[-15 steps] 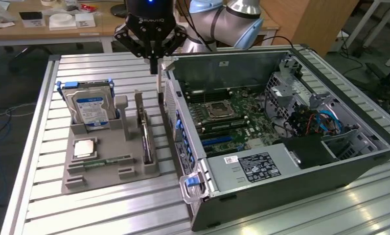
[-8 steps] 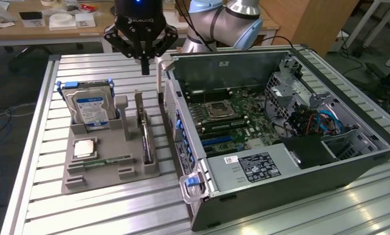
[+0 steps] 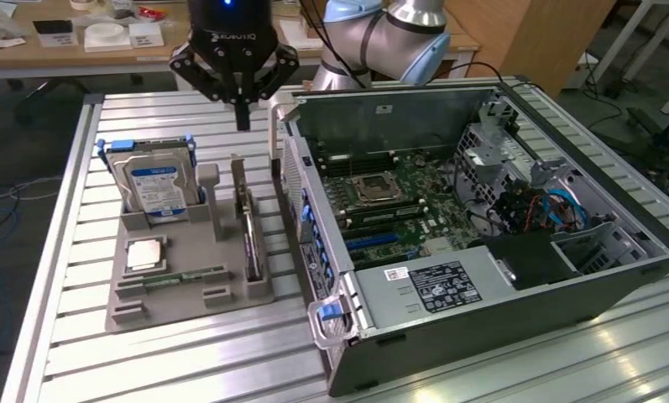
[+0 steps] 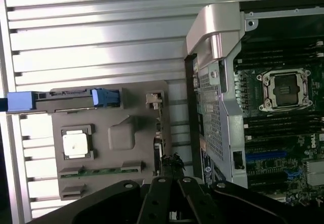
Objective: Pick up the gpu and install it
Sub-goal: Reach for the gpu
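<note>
1. GPU [image 3: 248, 228] stands on its long edge in a slot of the grey holder [image 3: 189, 295] on the tabletop [image 3: 177, 361], on the side nearest the open case [image 3: 480, 294]. Nothing touches it.
2. From the wrist view it is a thin dark line [image 4: 159, 133] along the holder's edge, with its metal bracket at the far end.
3. The pincer [image 3: 243, 117] hangs high above the card, well clear of it. Its fingers are pressed together and hold nothing.
4. The hard drive [image 3: 155, 189] stands upright in the same holder, on the far side from the case.
5. As I judge it, no part of the pickup is done: the card sits in its slot and the motherboard [image 3: 390, 201] in the case has no card on it.
6. What could go wrong:
   - With the fingers together, a descent would land the tips on the card's top edge instead of either side of it, which could knock the card over or press it into the holder.
   - The case wall is just beside the card, so fingers spread wide could strike it.
   - The card is thin and tall. An off-centre grip may let it swing or slip, and it would then meet its socket crooked.
</note>
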You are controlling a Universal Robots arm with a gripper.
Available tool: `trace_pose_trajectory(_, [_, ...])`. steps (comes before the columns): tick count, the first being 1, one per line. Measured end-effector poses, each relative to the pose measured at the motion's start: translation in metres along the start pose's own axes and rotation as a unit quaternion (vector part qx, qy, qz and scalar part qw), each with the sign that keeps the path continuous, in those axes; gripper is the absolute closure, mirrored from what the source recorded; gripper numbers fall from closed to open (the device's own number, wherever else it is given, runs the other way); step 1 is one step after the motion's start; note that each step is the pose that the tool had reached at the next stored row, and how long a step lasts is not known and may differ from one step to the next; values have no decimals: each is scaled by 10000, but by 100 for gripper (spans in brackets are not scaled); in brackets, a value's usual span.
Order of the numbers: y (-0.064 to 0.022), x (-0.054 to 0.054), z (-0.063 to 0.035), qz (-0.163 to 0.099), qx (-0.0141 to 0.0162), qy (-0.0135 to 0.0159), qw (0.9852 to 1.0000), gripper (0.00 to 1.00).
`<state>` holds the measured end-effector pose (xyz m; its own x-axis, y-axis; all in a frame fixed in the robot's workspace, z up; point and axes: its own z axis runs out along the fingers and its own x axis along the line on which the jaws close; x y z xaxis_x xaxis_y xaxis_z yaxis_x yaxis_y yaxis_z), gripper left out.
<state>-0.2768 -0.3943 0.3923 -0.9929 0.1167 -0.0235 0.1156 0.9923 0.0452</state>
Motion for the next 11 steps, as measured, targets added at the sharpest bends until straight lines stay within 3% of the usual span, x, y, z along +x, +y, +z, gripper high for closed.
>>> trace_pose_trajectory(11, [-293,26,-5,2,1,0,10000,89])
